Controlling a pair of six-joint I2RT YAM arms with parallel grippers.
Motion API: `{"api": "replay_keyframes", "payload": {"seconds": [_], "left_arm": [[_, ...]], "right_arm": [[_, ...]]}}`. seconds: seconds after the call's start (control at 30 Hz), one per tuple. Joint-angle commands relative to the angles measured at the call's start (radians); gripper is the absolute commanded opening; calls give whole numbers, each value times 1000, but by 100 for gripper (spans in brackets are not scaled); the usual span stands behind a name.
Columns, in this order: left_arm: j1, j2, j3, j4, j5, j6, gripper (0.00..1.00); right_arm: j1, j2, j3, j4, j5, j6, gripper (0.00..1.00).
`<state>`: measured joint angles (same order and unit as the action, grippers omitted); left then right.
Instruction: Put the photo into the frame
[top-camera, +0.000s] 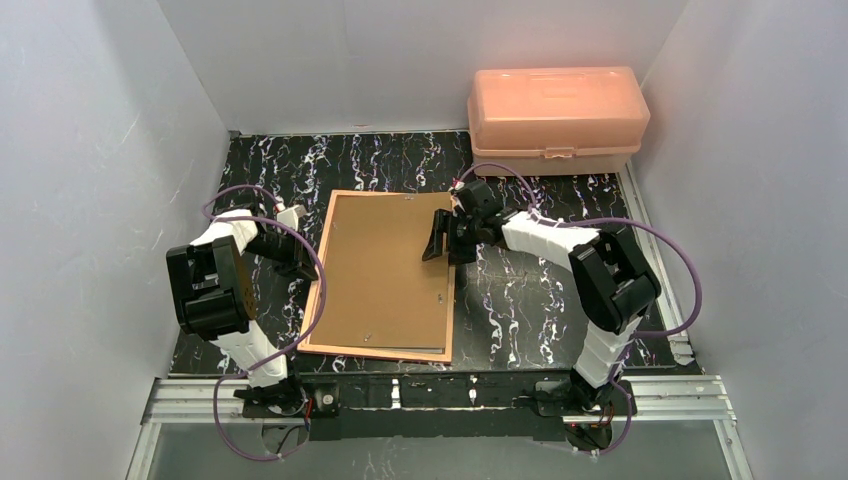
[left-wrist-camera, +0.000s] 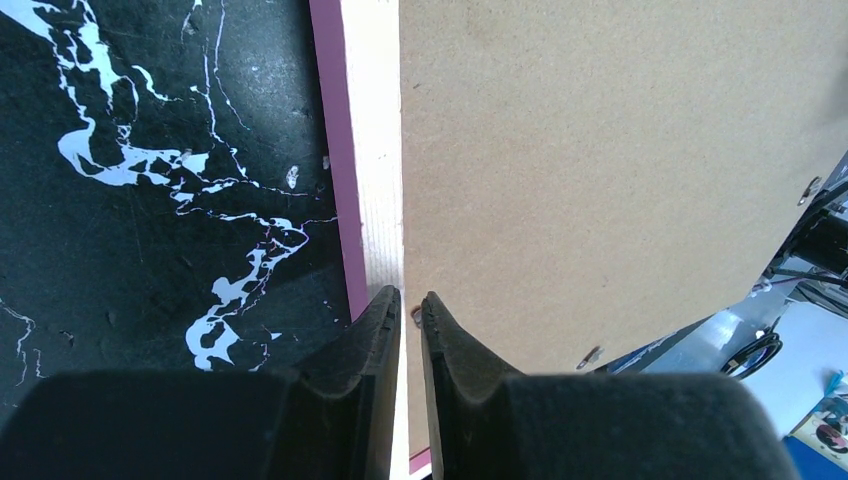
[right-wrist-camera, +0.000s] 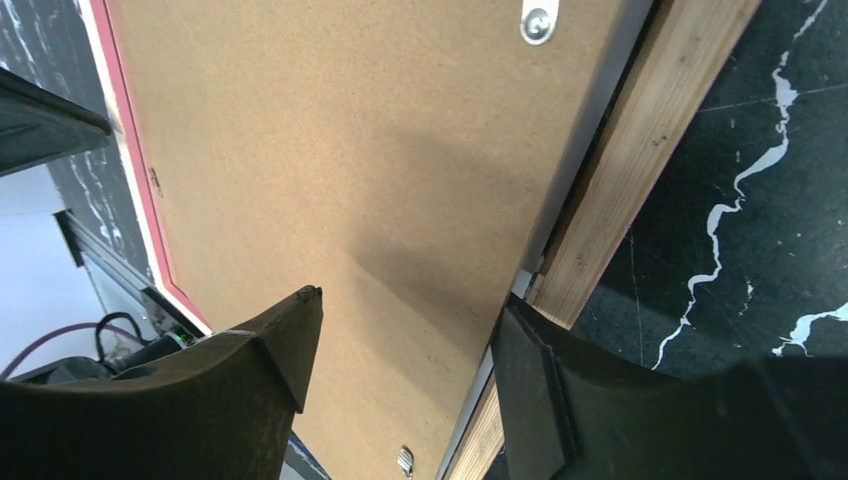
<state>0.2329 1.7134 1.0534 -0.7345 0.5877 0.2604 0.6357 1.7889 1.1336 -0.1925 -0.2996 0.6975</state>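
The frame (top-camera: 380, 352) lies face down in the middle of the table, its tan wood back up and a pink side showing (left-wrist-camera: 335, 150). A plain brown backing board (top-camera: 385, 270) rests in it and covers the opening. The photo is hidden. My left gripper (left-wrist-camera: 411, 300) sits low at the frame's left rail (left-wrist-camera: 375, 150), its jaws shut to a thin slit with the rail's inner edge seen between them. My right gripper (right-wrist-camera: 410, 303) hovers open over the board's right edge (right-wrist-camera: 350, 150). One of its fingers is above the board, the other above the right rail (right-wrist-camera: 640, 170).
A peach plastic box (top-camera: 557, 115) stands at the back right, just behind the right arm. Small metal turn clips (right-wrist-camera: 538, 20) sit along the frame's inner edges. White walls close in the black marbled table (top-camera: 520, 300) on three sides.
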Motion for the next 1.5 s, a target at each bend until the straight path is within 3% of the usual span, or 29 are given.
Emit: {"api": "replay_keyframes", "payload": {"seconds": [0.0, 0.33, 0.63, 1.03, 1.1, 1.2, 1.27, 1.33, 1.47], "left_arm": [[-5, -45, -9, -28, 11, 20, 12], [-1, -54, 13, -44, 4, 31, 11], [19, -65, 3, -3, -93, 77, 9], [19, -56, 21, -47, -72, 92, 9], [19, -52, 72, -87, -67, 88, 12], [19, -58, 121, -139, -41, 100, 27], [18, -63, 135, -161, -24, 119, 36], [19, -59, 135, -176, -24, 140, 37], [22, -31, 111, -184, -37, 175, 33]], "right_arm": [[33, 25, 106, -99, 59, -65, 70], [76, 41, 187, -238, 172, -118, 82], [92, 35, 195, -232, 173, -92, 83], [112, 23, 185, -196, 180, -67, 82], [121, -2, 209, -210, 211, -97, 82], [148, -44, 232, -219, 250, -134, 82], [171, -64, 235, -203, 259, -132, 81], [210, -79, 221, -144, 255, -109, 78], [293, -58, 171, 70, 209, -31, 55]]}}
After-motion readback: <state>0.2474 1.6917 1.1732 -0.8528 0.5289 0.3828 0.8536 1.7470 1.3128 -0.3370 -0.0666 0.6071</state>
